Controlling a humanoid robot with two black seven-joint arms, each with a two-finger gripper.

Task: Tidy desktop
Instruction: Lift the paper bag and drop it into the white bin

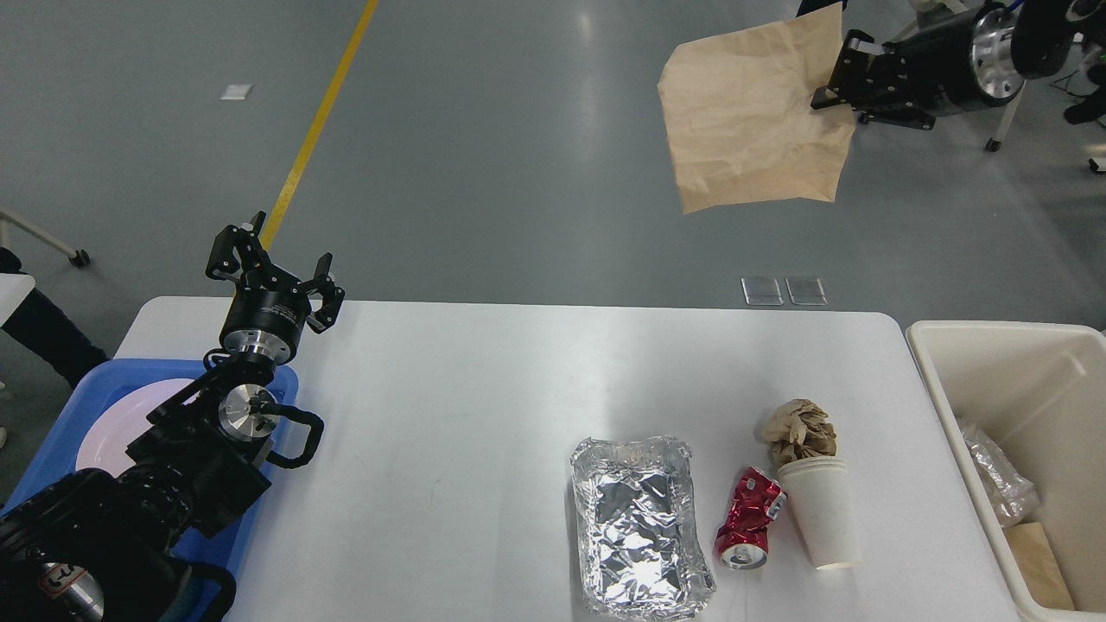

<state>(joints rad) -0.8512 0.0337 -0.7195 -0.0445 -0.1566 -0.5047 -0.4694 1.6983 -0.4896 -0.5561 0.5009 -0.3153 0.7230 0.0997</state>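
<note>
Nearest us, foil tray (pixel 639 527), crushed can (pixel 748 518) and paper cup (pixel 821 511) are lying on the table (pixel 449 415) toward five o'clock. We are holding our left hand (pixel 275 268) released at ten o'clock, while our right hand (pixel 836 86) is gripping the paper bag (pixel 747 121) at one o'clock — probably heading for the bin (pixel 942 380).

This looks like a robotics lab or industrial test hall. The grey sealed floor (pixel 536 155) carries a painted yellow line (pixel 320 121), as in a workshop bay. A plain white tabletop (pixel 449 415) with rounded corners stands in open floor space, and wheeled equipment legs (pixel 998 138) show at the far right edge.
</note>
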